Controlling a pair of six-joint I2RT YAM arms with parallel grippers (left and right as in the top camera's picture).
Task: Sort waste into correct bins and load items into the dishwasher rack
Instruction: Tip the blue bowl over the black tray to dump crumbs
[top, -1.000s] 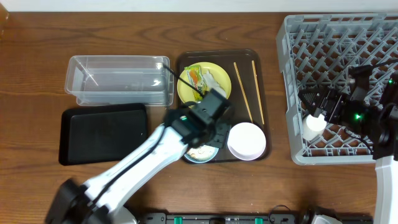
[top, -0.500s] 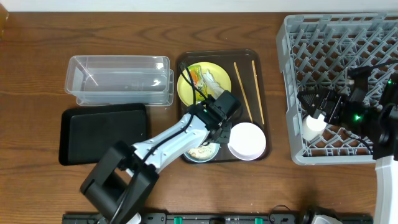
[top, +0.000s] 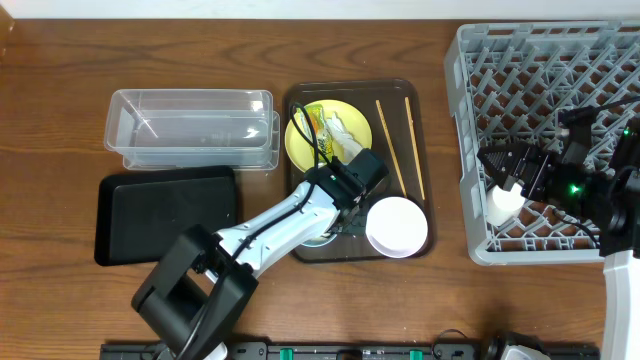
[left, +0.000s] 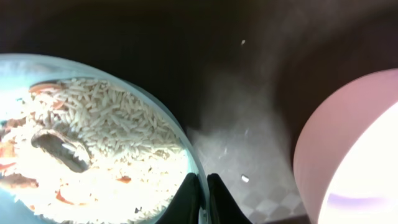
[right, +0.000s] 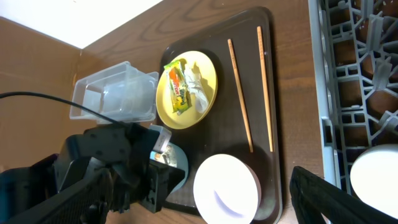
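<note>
My left gripper (left: 203, 196) is shut on the right rim of the light blue bowl (left: 93, 155), one finger inside and one outside. The bowl holds rice-like scraps (left: 118, 130) and sits on the brown serving tray (top: 393, 110); from overhead my arm hides most of it. The pinkish-white bowl (top: 396, 226) stands just to its right. Behind them, the yellow plate (top: 300, 150) carries the green-and-yellow wrapper (top: 314, 122) and crumpled paper (top: 345, 130). Two chopsticks (top: 390, 148) lie on the tray. My right gripper (top: 497, 170) hangs open over the grey rack (top: 560, 70), just above the white cup (top: 505, 203).
The clear tub (top: 190, 130) stands left of the serving tray, with the black tray (top: 165, 212) in front of it. The rack fills the right side of the table. A cable loops from my left wrist over the plate.
My left gripper has come down at the blue bowl and closed on its rim. The right arm has stayed where it was, jaws still wide.
</note>
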